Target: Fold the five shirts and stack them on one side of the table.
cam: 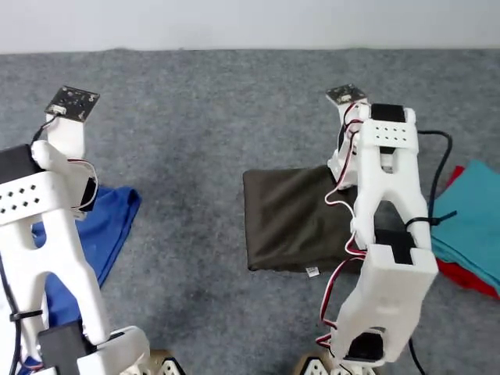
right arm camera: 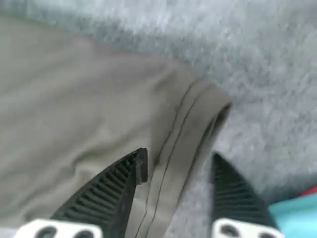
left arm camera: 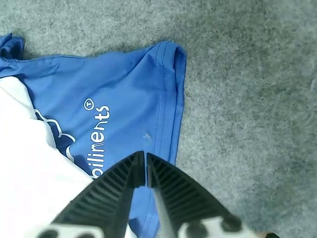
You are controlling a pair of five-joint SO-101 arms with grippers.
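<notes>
A folded dark olive shirt lies in the middle of the grey table. My right gripper is open just above its right edge, one finger over the cloth and the other past the stitched hem. A blue shirt with white print lies crumpled at the left. My left gripper is shut over the blue shirt, near its hemmed edge, with nothing seen between the fingers. White cloth lies over part of the blue shirt.
A teal shirt rests on a red one at the table's right edge, close to the right arm. Bare grey carpet-like surface stretches between the arms and across the back.
</notes>
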